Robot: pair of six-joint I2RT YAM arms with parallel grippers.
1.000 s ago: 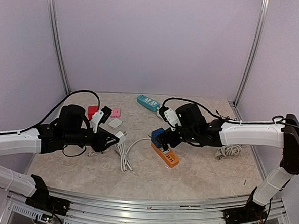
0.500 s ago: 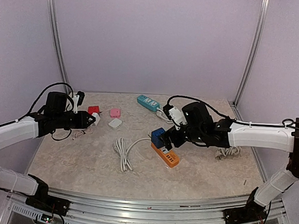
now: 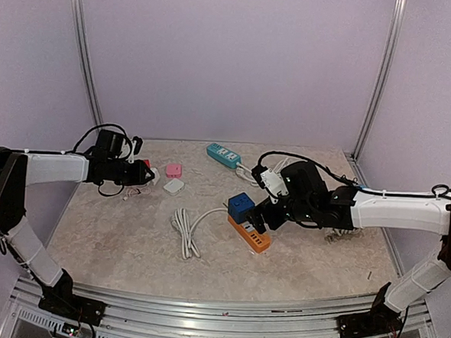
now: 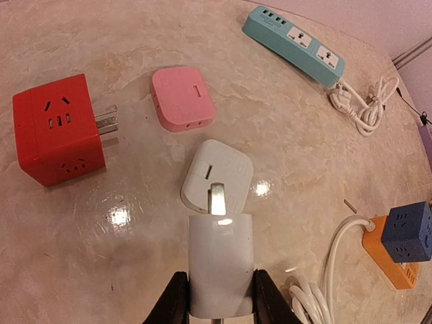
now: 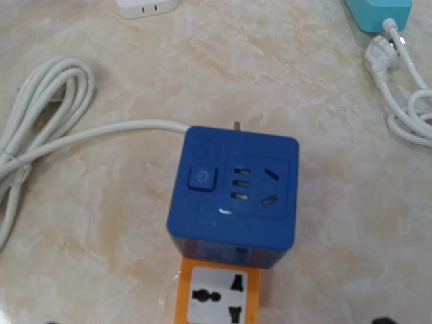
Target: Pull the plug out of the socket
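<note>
- the left jaws are narrow and clamped on a white rectangular plug block with one bare metal prong pointing forward. we judge it is gripped by its flanks so the prong is left clear.
- that block is held low over the marbled tabletop, its prong reaching toward a white square adapter. we cannot tell if they touch. a pink square adapter and a red cube socket lie near.
- the right jaws stand wide and hold nothing. their tips barely show in the wrist view.
- they hover just beside the blue cube plug, which sits pushed into the end of the flat orange power strip, mid-tabletop, not yet pulled off.
- we judge the wide-spread jaws are backing away from the cube.
- a white cord runs to the strip's end, and a teal power strip lies well apart at the back.
</note>
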